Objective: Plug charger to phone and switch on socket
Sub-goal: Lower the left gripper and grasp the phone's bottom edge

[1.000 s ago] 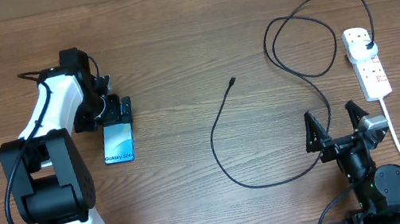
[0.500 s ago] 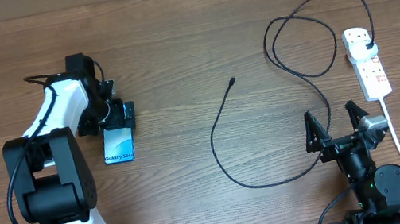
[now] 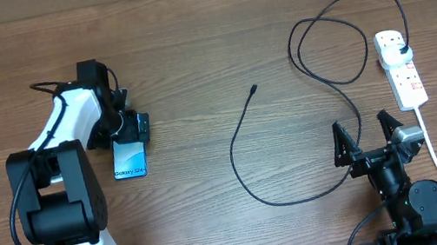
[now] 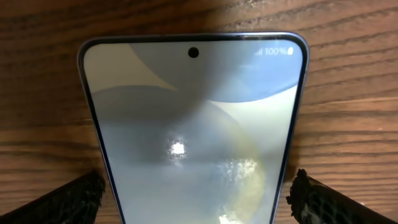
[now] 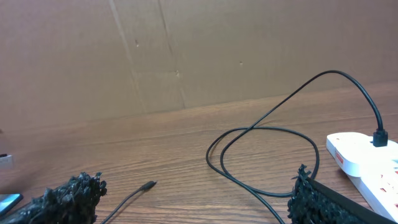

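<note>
Overhead: left gripper (image 3: 128,130) sits over the far end of the phone (image 3: 129,161), on the left of the table (image 3: 185,22). Charger (image 3: 233,151) lies loose mid-table, tip free, plug in the socket (image 3: 406,79) at right. Right gripper (image 3: 363,130) is wide open and empty.

Left wrist: fingers (image 4: 68,202) are spread astride the phone (image 4: 194,124); contact cannot be told.

Right wrist: jaws apart, nothing between them; charger (image 5: 267,134) loops ahead.

Even, fairly bright light from above; the phone (image 4: 193,99) screen carries a glare spot and a dim shadow.
</note>
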